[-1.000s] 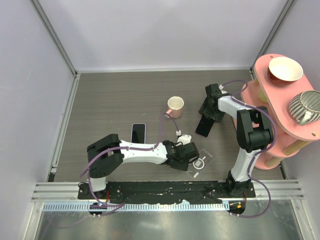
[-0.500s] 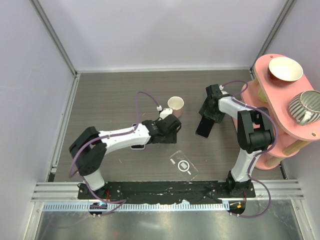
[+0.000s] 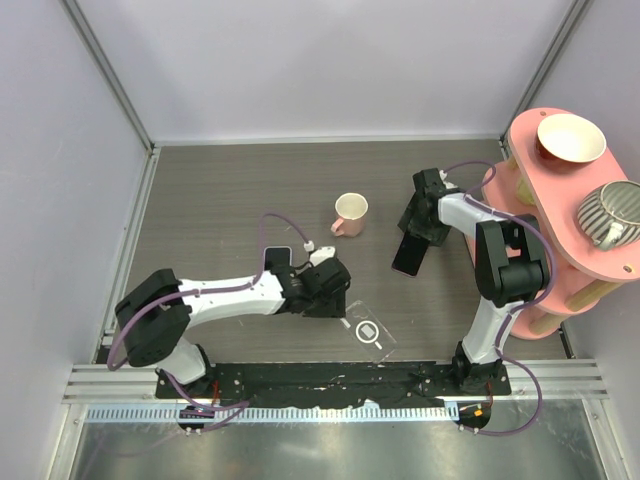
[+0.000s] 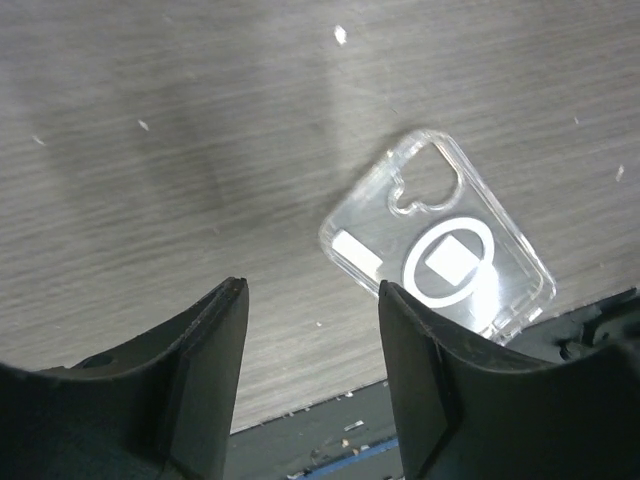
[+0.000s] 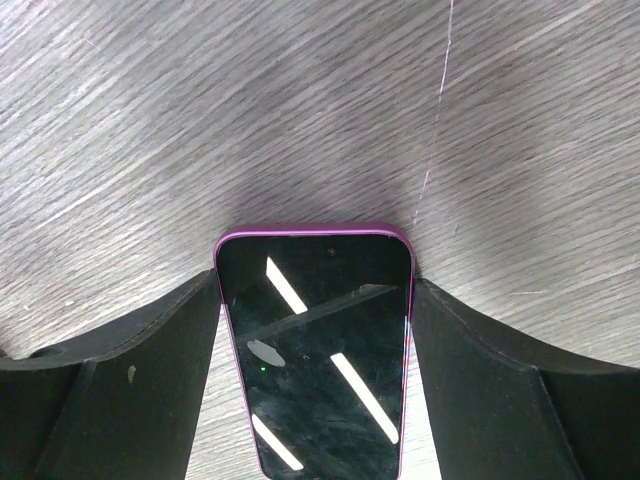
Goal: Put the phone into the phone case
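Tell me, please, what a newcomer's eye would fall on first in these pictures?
Probably the big pink stand on the right side of the scene, carrying a bowl and a striped cup. Next comes the purple phone, held by the right gripper close to that stand. Then the clear phone case, lying flat by the table's near edge beside the open left gripper.

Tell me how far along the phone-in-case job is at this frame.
Done: right gripper is shut on the purple phone. In hand: the open, empty left gripper hovers by the clear case lying on the table. Left: carrying the phone over and seating it in the case.
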